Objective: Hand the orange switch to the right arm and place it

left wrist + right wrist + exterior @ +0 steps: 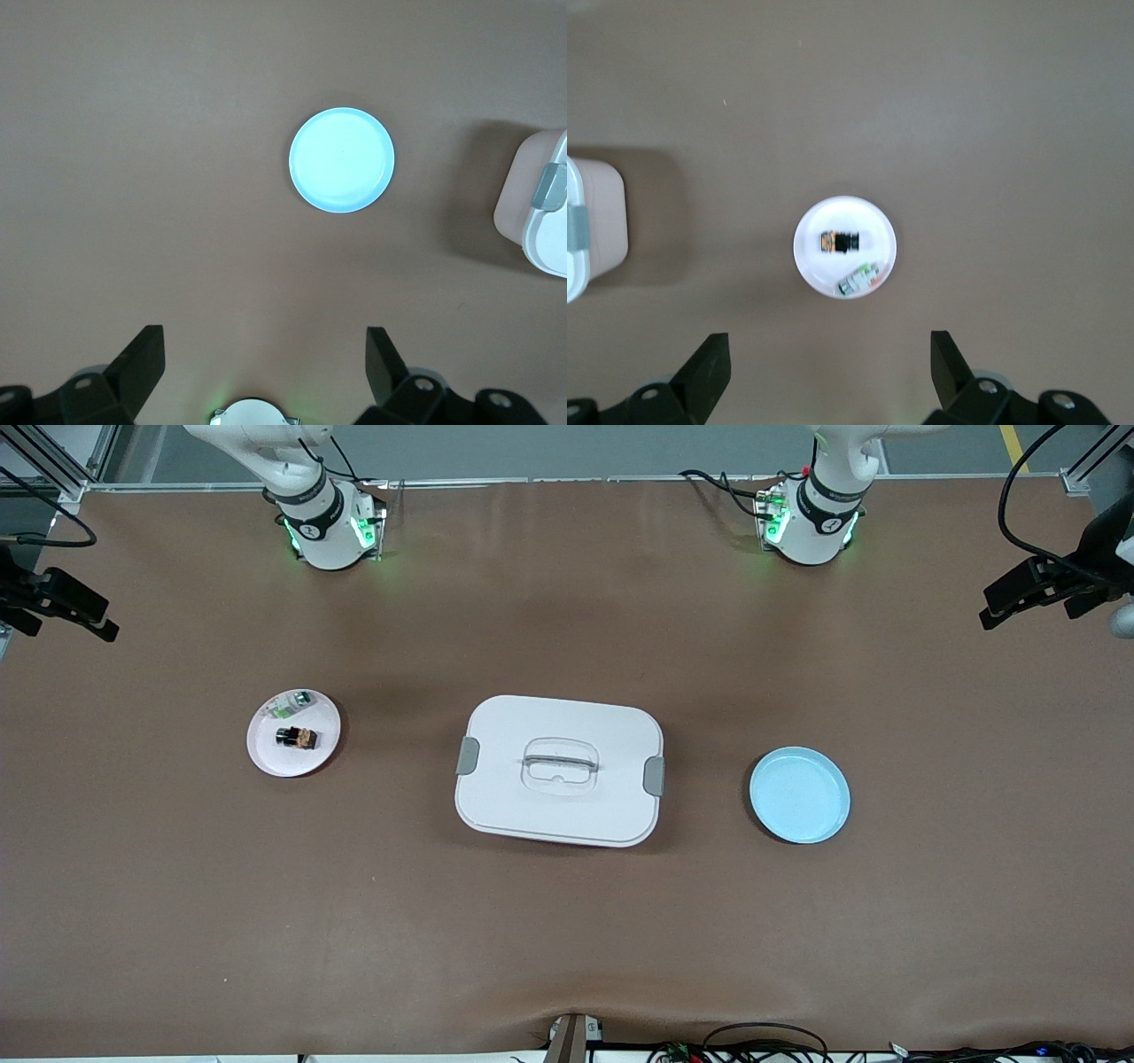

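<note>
In the front view we are looking down on a brown counter [567, 921] with three things lying in a row across its middle. Toward the right arm's end a white plate [266, 755] is carrying the orange switch [297, 737] and, just beside it on the side farther from the camera, a small green-and-white part [292, 703]. At the centre a white box [559, 771] is sitting with its lid on, grey clips at both ends and a clear handle on top. Toward the left arm's end a light blue plate [799, 794] is lying bare. The bases of the two arms are showing along the top — both end effectors are appearing at the sides of this view.

In the left wrist view we are seeing the left end effector [264, 363] hanging high over the counter with its fingers spread wide, gripping nothing; the blue plate [342, 160] and one corner of the box [537, 205] are lying below it.

In the right wrist view the right end effector [830, 365] is likewise hanging high, fingers spread wide and holding nothing. Below it the white plate [811, 257] is showing the switch [842, 240] lying on its side near the middle — apart from the green-and-white part [860, 280] at the rim. A corner of the box [594, 226] is showing at the edge.
</note>
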You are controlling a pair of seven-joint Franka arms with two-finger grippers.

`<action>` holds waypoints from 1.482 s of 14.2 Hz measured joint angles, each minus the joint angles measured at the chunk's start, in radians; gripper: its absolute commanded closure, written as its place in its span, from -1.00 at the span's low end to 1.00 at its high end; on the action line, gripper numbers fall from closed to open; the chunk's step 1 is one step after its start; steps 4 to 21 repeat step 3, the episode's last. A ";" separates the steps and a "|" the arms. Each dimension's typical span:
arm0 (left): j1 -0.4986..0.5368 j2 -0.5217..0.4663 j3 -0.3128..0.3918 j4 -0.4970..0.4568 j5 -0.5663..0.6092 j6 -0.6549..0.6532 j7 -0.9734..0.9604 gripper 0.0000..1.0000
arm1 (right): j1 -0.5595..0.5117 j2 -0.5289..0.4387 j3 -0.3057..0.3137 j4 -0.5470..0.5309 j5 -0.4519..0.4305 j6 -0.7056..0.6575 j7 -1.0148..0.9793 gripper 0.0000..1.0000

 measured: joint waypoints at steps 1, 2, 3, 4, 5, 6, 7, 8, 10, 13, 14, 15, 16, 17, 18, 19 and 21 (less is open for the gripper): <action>0.000 0.000 -0.003 0.001 0.000 0.000 0.000 -1.00 | 0.000 0.002 0.000 0.000 0.000 -0.007 0.000 -1.00; -0.001 0.000 -0.009 0.002 0.000 0.000 0.000 -1.00 | 0.000 0.002 0.000 0.001 0.000 -0.010 0.000 -1.00; -0.001 0.000 -0.014 0.003 0.000 0.000 0.000 -1.00 | 0.000 0.002 0.000 0.002 0.000 -0.015 0.000 -1.00; -0.001 0.000 -0.014 0.003 0.000 0.000 0.000 -1.00 | 0.000 0.002 0.000 0.002 0.000 -0.015 0.000 -1.00; -0.001 0.000 -0.014 0.003 0.000 0.000 0.000 -1.00 | 0.000 0.002 0.000 0.002 0.000 -0.015 0.000 -1.00; -0.001 0.000 -0.014 0.003 0.000 0.000 0.000 -1.00 | 0.000 0.002 0.000 0.002 0.000 -0.015 0.000 -1.00; -0.001 0.000 -0.014 0.003 0.000 0.000 0.000 -1.00 | 0.000 0.002 0.000 0.002 0.000 -0.015 0.000 -1.00; -0.001 0.000 -0.014 0.003 0.000 0.000 0.000 -1.00 | 0.000 0.002 0.000 0.002 0.000 -0.015 0.000 -1.00; -0.001 0.000 -0.014 0.003 0.000 0.000 0.000 -1.00 | 0.000 0.002 0.000 0.002 0.000 -0.015 0.000 -1.00; -0.001 0.000 -0.014 0.003 0.000 0.000 0.000 -1.00 | 0.000 0.002 0.000 0.002 0.000 -0.015 0.000 -1.00; -0.001 0.000 -0.014 0.003 0.000 0.000 0.000 -1.00 | 0.000 0.002 0.000 0.002 0.000 -0.015 0.000 -1.00; -0.001 0.000 -0.014 0.003 0.000 0.000 0.000 -1.00 | 0.000 0.002 0.000 0.002 0.000 -0.015 0.000 -1.00; -0.001 0.000 -0.014 0.003 0.000 0.000 0.000 -1.00 | 0.000 0.002 0.000 0.002 0.000 -0.015 0.000 -1.00; -0.001 0.000 -0.014 0.003 0.000 0.000 0.000 -1.00 | 0.000 0.002 0.000 0.002 0.000 -0.015 0.000 -1.00; -0.001 0.000 -0.014 0.003 0.000 0.000 0.000 -1.00 | 0.000 0.002 0.000 0.002 0.000 -0.015 0.000 -1.00; -0.001 0.000 -0.014 0.003 0.000 0.000 0.000 -1.00 | 0.000 0.002 0.000 0.002 0.000 -0.015 0.000 -1.00; -0.001 0.000 -0.014 0.003 0.000 0.000 0.000 -1.00 | 0.000 0.002 0.000 0.002 0.000 -0.015 0.000 -1.00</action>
